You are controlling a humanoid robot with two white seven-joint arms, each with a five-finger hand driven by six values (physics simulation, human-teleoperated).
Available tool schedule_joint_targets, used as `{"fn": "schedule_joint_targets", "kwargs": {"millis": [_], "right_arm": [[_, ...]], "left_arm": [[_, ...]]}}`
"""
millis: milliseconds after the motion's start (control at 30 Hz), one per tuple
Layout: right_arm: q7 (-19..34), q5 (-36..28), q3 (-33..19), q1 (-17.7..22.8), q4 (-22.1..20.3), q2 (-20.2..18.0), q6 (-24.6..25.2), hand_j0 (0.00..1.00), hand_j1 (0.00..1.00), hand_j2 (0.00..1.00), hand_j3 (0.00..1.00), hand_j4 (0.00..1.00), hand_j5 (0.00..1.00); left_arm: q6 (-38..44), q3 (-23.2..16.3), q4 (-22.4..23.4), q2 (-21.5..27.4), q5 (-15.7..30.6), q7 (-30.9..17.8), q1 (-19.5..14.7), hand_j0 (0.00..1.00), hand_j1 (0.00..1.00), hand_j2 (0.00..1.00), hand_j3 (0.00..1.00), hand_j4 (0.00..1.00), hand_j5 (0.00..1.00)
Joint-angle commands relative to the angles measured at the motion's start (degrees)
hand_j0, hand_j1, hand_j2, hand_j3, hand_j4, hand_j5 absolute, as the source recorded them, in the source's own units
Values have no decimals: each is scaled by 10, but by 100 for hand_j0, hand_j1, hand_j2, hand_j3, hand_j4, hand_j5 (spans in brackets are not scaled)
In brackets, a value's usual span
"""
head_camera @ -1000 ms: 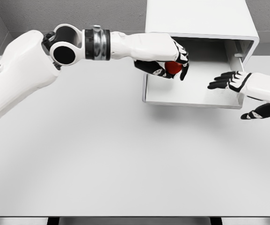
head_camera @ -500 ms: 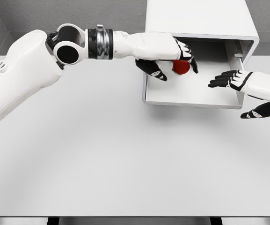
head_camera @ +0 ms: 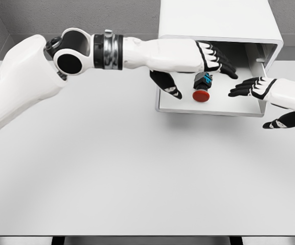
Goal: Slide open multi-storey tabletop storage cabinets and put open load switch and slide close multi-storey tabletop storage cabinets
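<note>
A white storage cabinet (head_camera: 216,20) stands at the back of the table, its bottom drawer (head_camera: 208,108) pulled out toward me. Inside the drawer lies the load switch (head_camera: 202,88), a small dark body with a red round button facing me. My left hand (head_camera: 201,66) hovers just above and behind the switch, fingers spread, holding nothing. At the drawer's right end, my right hand (head_camera: 259,99) is open, with its fingers over the drawer's right front corner and its thumb below.
The white table (head_camera: 111,173) stretches wide in front of the cabinet. My left arm (head_camera: 81,53) spans the back left of the table. The table's front edge runs along the bottom of the view.
The left hand has spread its fingers and let go of the switch, which now lies in the drawer. The right hand has barely moved.
</note>
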Motion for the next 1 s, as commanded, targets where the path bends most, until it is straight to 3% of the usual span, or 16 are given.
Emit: {"fn": "schedule_joint_targets", "kwargs": {"millis": [0, 33, 200, 333, 367, 433, 533, 600, 833, 967], "right_arm": [[0, -4, 0, 0, 0, -1, 1, 88, 88, 88, 88, 88, 88], [0, -4, 0, 0, 0, -1, 1, 83, 83, 83, 83, 83, 83], [-1, -4, 2, 0, -2, 3, 1, 83, 83, 83, 83, 83, 83], [-4, -4, 4, 11, -2, 19, 1, 83, 83, 83, 83, 83, 83], [-4, -4, 4, 11, -2, 20, 1, 83, 83, 83, 83, 83, 83], [-4, -4, 4, 11, -1, 25, 1, 83, 83, 83, 83, 83, 83], [0, -4, 4, 9, -2, 32, 1, 83, 83, 83, 83, 83, 83], [0, -4, 4, 9, -2, 35, 1, 83, 83, 83, 83, 83, 83], [-3, -4, 2, 10, 0, 61, 1, 83, 83, 83, 83, 83, 83], [-6, -4, -2, 11, 4, 74, 1, 83, 83, 83, 83, 83, 83]], "left_arm": [[1, 0, -38, 23, 22, 1, 0, 100, 100, 100, 100, 100, 100], [1, 0, -47, 31, 27, 1, 1, 100, 100, 100, 100, 100, 100], [1, 8, -142, 120, 77, 1, 13, 100, 100, 100, 100, 100, 100], [1, 9, -185, 187, 115, 1, 18, 100, 100, 100, 100, 100, 100], [1, 22, -190, 200, 122, 1, 30, 100, 100, 100, 100, 100, 100], [1, 87, -191, 219, 122, 1, 85, 100, 100, 100, 100, 100, 100], [1, 106, -190, 248, 122, 0, 114, 100, 100, 100, 100, 100, 100], [1, 160, -189, 250, 122, -1, 170, 100, 100, 100, 100, 100, 100], [1, 174, -168, 276, 118, -6, 237, 100, 100, 100, 100, 100, 100], [1, 205, -147, 297, 116, -7, 316, 100, 100, 100, 100, 100, 100]]}}
